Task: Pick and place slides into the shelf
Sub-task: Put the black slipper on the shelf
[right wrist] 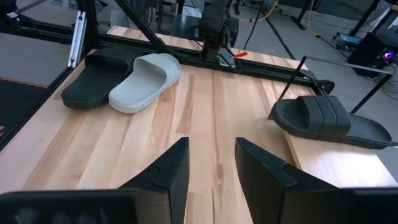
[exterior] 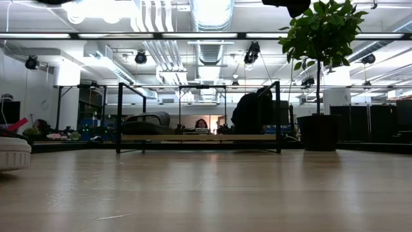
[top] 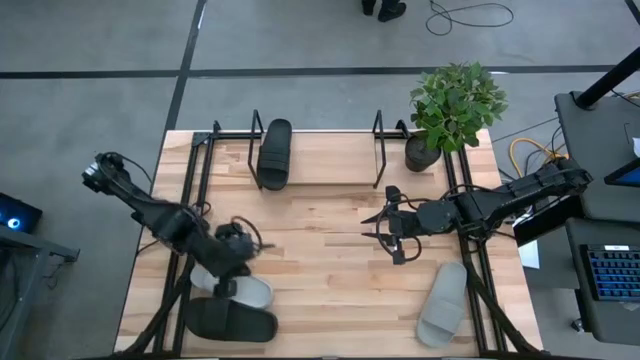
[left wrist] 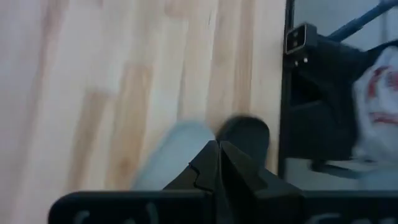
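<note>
While one black slide [top: 274, 152] already sits on the shelf [top: 381, 148], a light grey slide [top: 243, 291] and black slide [top: 231, 322] lie touching beneath the left gripper [top: 236, 243], its fingers pinched shut and empty; a grab there risks snagging both. The right gripper [top: 385, 230] hovers open mid-table, another grey slide [top: 443, 303] nearby.

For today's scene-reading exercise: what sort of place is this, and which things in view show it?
Probably an indoor robotics lab or workshop. Exposed ceiling ducts and track lights run overhead, cables lie on the grey floor, and a keyboard sits on a desk beside the wooden table.
</note>
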`<state>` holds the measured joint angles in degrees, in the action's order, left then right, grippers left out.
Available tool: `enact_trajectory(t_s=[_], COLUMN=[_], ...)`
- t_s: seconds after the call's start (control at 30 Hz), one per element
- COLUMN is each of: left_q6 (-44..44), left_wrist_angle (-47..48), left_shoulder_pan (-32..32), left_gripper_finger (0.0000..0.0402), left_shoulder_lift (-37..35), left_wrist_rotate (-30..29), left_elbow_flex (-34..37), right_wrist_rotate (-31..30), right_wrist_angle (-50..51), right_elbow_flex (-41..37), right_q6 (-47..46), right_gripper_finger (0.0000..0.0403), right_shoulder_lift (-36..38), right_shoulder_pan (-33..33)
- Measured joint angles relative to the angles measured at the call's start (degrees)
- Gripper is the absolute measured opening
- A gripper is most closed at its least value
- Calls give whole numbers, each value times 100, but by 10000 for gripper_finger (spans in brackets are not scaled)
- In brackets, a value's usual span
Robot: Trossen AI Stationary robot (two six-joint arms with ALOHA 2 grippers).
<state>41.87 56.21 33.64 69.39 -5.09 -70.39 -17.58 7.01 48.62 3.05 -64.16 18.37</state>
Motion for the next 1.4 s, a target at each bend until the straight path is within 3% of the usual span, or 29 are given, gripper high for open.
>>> enact_trajectory(t_s=[0.2, 0.37, 0.47, 0.8, 0.97, 1.13, 1.3, 1.4], left_q6=[-322, 312, 710, 2567, 3148, 3976, 4186, 4308], left_wrist_angle=[1388, 3073, 3369, 3339, 3294, 3290, 3306, 3370], left_shoulder_pan=[279, 410, 399, 394, 388, 386, 381, 373], left_gripper_finger=[0, 0, 0, 0, 8, 72, 147, 173], left_shoulder_lift=[1428, 2470, 2886, 3349, 3538, 3829, 4185, 4414], left_wrist_rotate=[-568, -540, -259, 748, 2264, 3169, 3199, 3195], left_elbow_flex=[-1833, -3178, -3644, -3796, -3593, -3381, -3377, -3363], right_wrist_rotate=[0, 0, 0, -2, -3, -7, -48, -50], right_wrist_angle=[2, 5, 4, 19, 20, 17, 8, -5], right_elbow_flex=[0, 0, 0, -2, -2, -2, -2, -2], right_q6=[2, 3, 29, 199, 258, 583, 960, 1142], right_gripper_finger=[121, 121, 121, 121, 121, 121, 121, 121], right_shoulder_lift=[0, 0, 0, 0, 0, 0, 0, 0], right_shoulder_pan=[-2, -1, -2, -2, -2, 0, 0, -1])
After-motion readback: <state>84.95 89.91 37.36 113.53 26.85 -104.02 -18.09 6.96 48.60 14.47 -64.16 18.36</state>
